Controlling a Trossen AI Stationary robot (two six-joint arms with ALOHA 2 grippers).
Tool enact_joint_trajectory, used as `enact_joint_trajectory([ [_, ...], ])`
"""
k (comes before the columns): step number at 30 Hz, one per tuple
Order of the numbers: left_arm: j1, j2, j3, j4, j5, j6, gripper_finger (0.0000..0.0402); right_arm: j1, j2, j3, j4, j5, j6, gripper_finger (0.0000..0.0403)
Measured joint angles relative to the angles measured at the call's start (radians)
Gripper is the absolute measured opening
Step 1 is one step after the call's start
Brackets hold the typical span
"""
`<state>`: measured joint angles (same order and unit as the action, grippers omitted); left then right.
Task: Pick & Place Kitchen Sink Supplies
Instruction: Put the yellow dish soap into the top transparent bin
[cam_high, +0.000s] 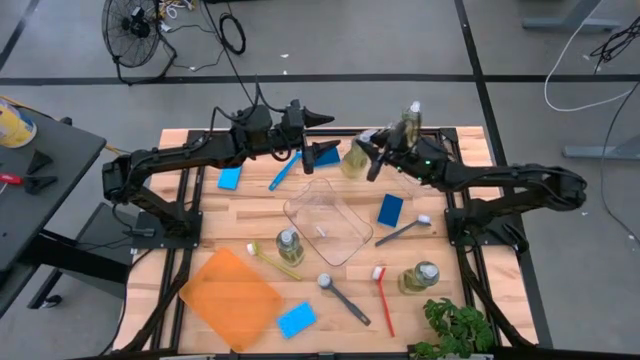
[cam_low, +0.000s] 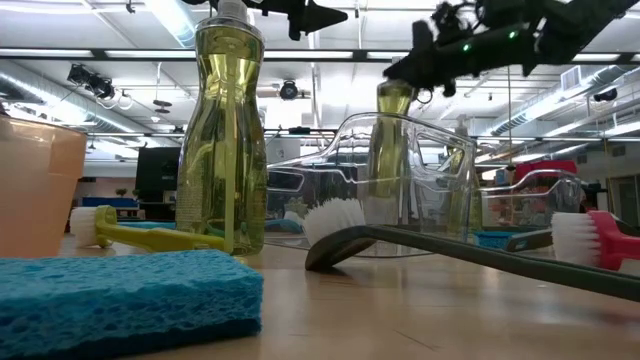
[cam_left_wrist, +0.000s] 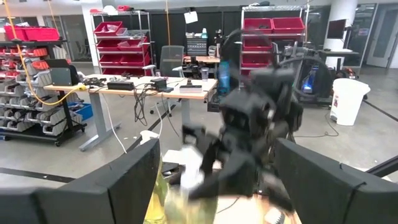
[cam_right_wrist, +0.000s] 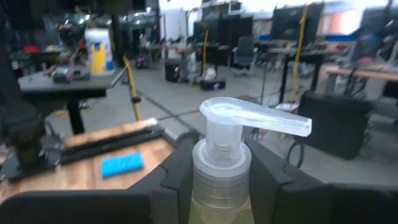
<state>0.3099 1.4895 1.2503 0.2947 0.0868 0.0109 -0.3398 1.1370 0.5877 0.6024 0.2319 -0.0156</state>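
My right gripper is shut on a clear bottle of yellow-green soap near the table's far edge. In the low view this bottle shows behind the clear tub. My left gripper stands open just left of it, holding nothing, its fingers wide apart. Three more soap bottles stand upright on the table. Blue sponges and several brushes lie flat. My right gripper pinches the bottle's neck, just under the pump cap, between its two fingers. The fingers come level from the table's right. The bottle hangs upright below them. The tub hides its base in the low view, so whether it is clear of the table cannot be told.
A clear plastic tub sits mid-table just near of both grippers. An orange tray lies at the near left and a green plant at the near right. A grey brush, a yellow-green brush and a dark brush lie around the tub.
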Motion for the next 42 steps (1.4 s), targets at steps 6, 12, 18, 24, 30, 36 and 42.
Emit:
enact_joint_trajectory([
  [6,0.0,0.0,0.0,0.0,0.0,0.0,0.032,-0.001,-0.121,0.001,-0.072,0.078,-0.044,0.0106],
  [12,0.0,0.0,0.0,0.001,0.0,0.0,0.032,0.0,-0.209,0.001,-0.116,0.168,-0.078,0.0105],
  [18,0.0,0.0,0.0,0.001,0.0,0.0,0.032,0.0,-0.263,0.002,-0.142,0.257,-0.123,0.0105],
  [24,0.0,0.0,0.0,0.001,0.0,0.0,0.032,-0.001,-0.287,0.002,-0.18,0.341,-0.14,0.0105],
  [30,0.0,0.0,0.0,0.001,0.0,0.0,0.032,-0.001,-0.288,0.002,-0.243,0.364,-0.15,0.0105],
  [36,0.0,0.0,0.0,0.001,0.0,-0.001,0.032,-0.011,-0.288,0.002,-0.3,0.417,-0.14,0.0105],
  [42,0.0,0.0,0.0,0.001,0.0,-0.003,0.032,-0.043,-0.288,0.002,-0.346,0.416,-0.12,0.0105],
])
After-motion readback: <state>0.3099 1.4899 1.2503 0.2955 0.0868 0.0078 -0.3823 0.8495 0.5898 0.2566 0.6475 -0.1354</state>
